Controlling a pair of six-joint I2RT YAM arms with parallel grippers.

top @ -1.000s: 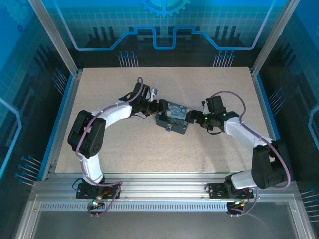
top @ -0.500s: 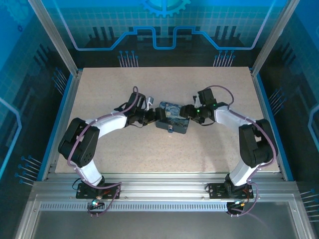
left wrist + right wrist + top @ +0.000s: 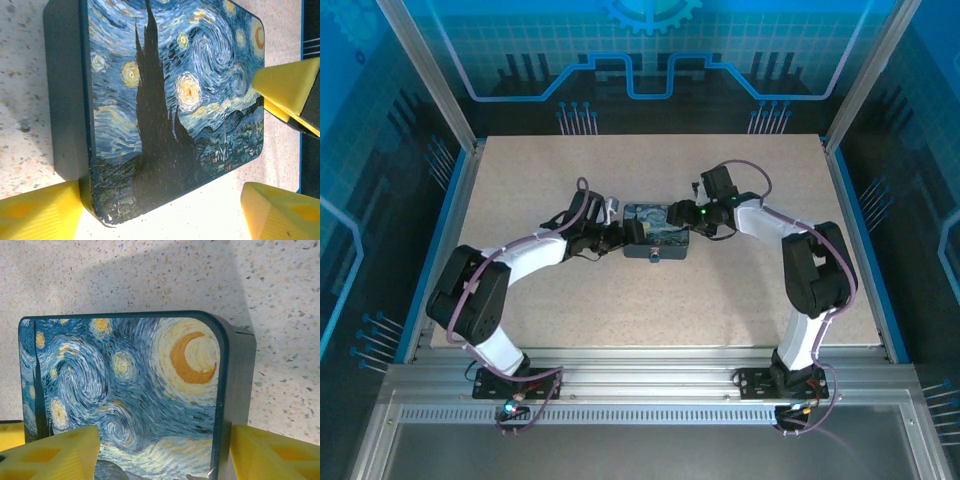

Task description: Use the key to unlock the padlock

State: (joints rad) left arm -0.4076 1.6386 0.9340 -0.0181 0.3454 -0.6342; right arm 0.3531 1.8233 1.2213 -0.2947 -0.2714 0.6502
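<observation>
The padlock (image 3: 653, 256) is a pale speck on the near side of the painted tin (image 3: 658, 230) mid-frame, with the left gripper (image 3: 628, 234) and right gripper (image 3: 681, 214) spread open astride its corners.

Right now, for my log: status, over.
Left gripper open, astride painted box. Right gripper open at opposite corner. Front fitting too small to identify. Nothing blocking.

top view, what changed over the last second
The starry-night box slid left and slightly away, turning a little. The right fingers followed it leftward, and the left fingers backed off left and nearer. The right pair narrowed somewhat; both pairs are still open, pressed against the box's ends.
</observation>
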